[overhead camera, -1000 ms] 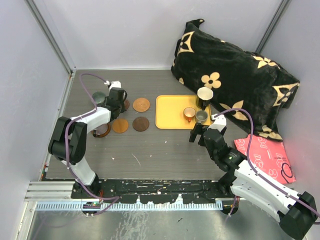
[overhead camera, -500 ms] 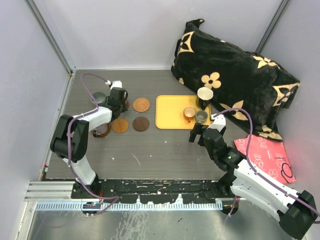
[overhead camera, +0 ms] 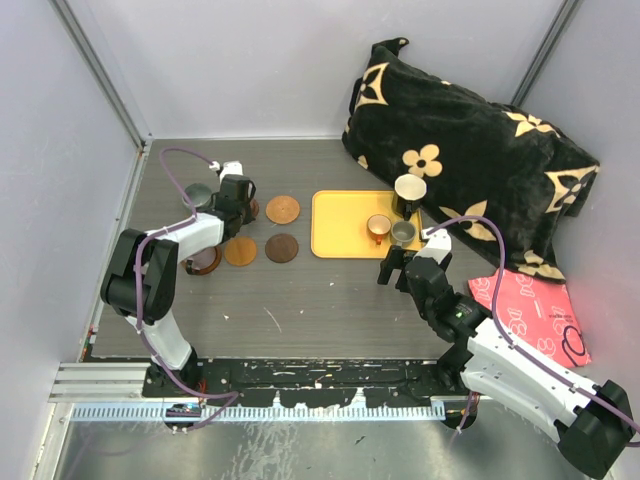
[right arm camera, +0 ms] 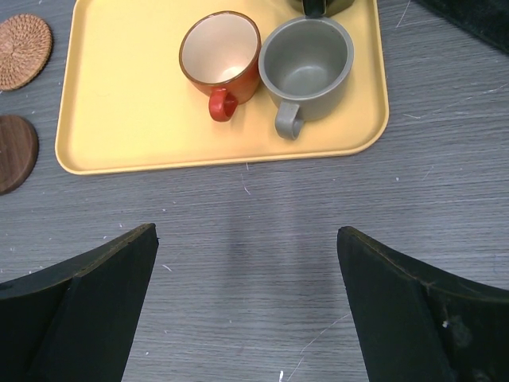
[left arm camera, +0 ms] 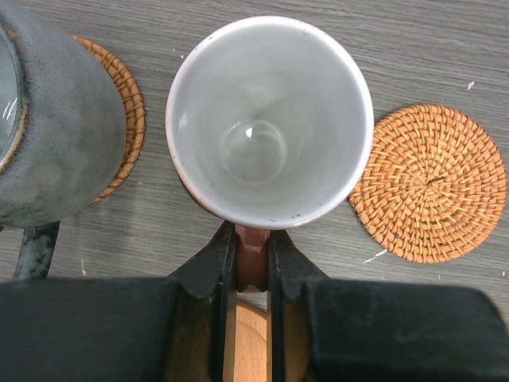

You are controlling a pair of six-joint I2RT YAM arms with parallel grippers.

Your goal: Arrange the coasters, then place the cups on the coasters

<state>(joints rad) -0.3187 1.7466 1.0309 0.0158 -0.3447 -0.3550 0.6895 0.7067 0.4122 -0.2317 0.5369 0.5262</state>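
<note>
Coasters (overhead camera: 282, 209) laid out left of the yellow tray (overhead camera: 340, 240). Left fingers (left arm camera: 211, 270) pinch the copper-pink cup (left arm camera: 270, 119) by its handle there. Right fingers (right arm camera: 87, 294) spread wide before the tray. We count orange cup (right arm camera: 220, 54), grey cup (right arm camera: 306, 60) and black cup (overhead camera: 409, 190) unplaced on it.

white-lined cup (left arm camera: 269, 119) upright beside grey-green mug (left arm camera: 56, 135) on woven coaster (left arm camera: 134, 111); second coaster (left arm camera: 429, 183) bare.

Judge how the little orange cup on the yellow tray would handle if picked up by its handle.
The orange cup looks glazed, so probably rigid, somewhat slippery and chippable. Being small, it is likely light; a nudge may slide it on the smooth tray rather than tip it. The grey cup close beside it might get bumped.
</note>
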